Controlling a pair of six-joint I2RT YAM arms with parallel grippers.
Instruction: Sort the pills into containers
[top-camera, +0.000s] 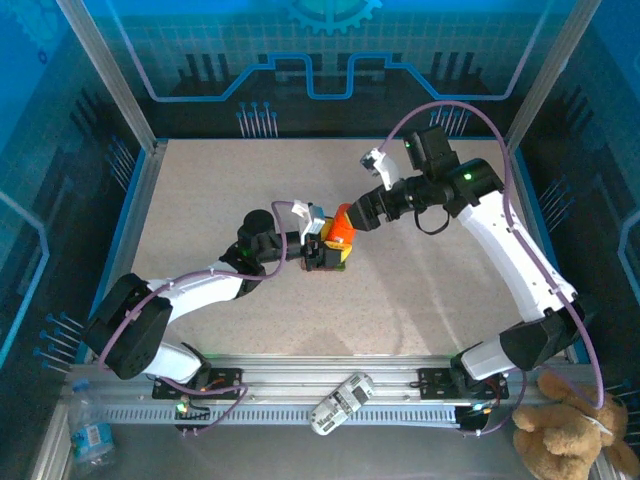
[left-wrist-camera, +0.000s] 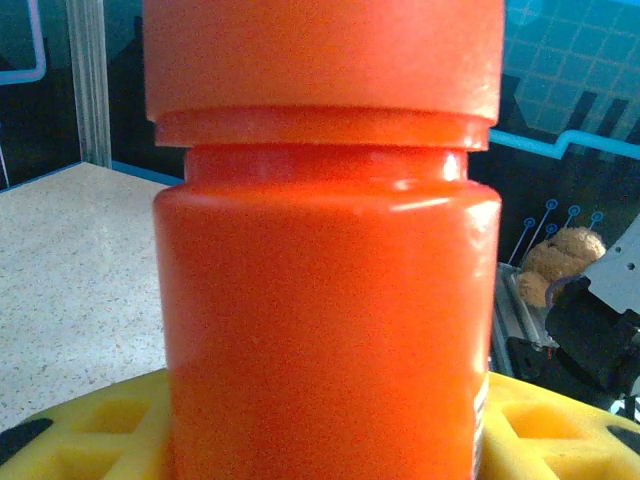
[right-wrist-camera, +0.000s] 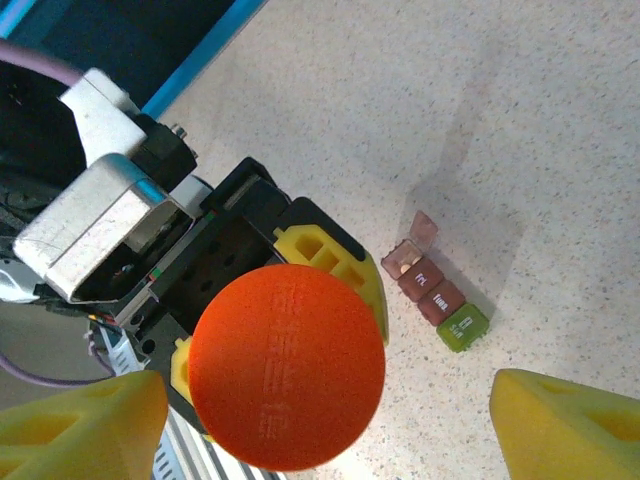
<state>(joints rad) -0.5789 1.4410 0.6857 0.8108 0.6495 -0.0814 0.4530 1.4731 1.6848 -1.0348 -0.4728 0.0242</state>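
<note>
- At mid-table, the left gripper (top-camera: 328, 244) is clamped on an orange cylindrical plastic bottle (left-wrist-camera: 325, 320), its yellow foam pads (right-wrist-camera: 335, 258) pressed to either side of the body.
- The right gripper (top-camera: 360, 212) hovers at the bottle's round orange cap (right-wrist-camera: 287, 367). Its jaws stand apart, and the yellow fingertips (right-wrist-camera: 80, 425) flank the cap with a gap on each side.
- The speckled beige table (top-camera: 430, 300) lies bare toward the far edge, the right edge and the near rail. Aluminium posts and a blue border close its sides.
- The cap carries raised lines of lettering, not legible. The compartment lids bear white lettering too small to read with certainty.
- The task's thing, a dark red strip of small joined compartments (right-wrist-camera: 432, 285), lies flat on the table near the left gripper's pad, not touching it. Its green end compartment (right-wrist-camera: 463, 327) is shut.
- One translucent lid (right-wrist-camera: 425, 228) at the far end of the strip stands raised. The contents of that compartment cannot be made out.
- The bottle is capped and opaque, so its contents are not visible.
</note>
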